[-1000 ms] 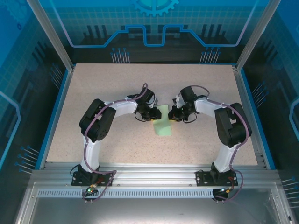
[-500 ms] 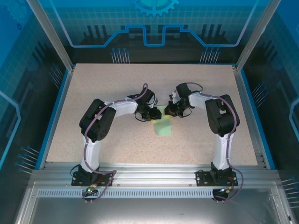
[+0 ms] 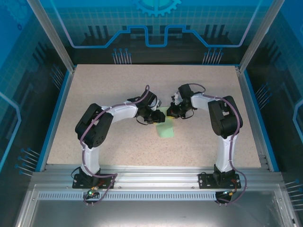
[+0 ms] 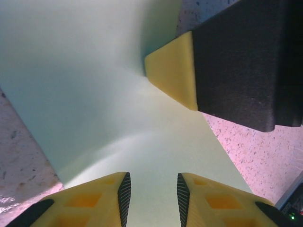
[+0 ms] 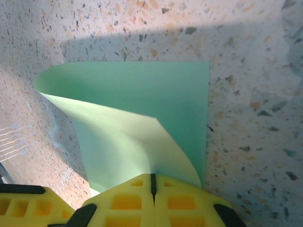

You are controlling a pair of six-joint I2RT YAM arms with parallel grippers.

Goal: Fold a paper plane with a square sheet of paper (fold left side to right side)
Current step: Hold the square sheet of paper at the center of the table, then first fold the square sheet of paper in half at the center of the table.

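Near the middle of the speckled table (image 3: 104, 90), the square sheet of paper (image 3: 165, 128) lies partly folded, and from above both claws cover its far end. The left gripper (image 4: 151, 189) stands over the sheet with its yellow fingers slightly spread, pale paper showing through the gap. The right gripper (image 5: 152, 187) has its fingers pressed together, their tip touching a curled-over flap of the sheet; whether it pinches that flap I cannot tell. Bare tabletop surrounds the paper, and a blue rim (image 3: 56, 113) edges the left side.
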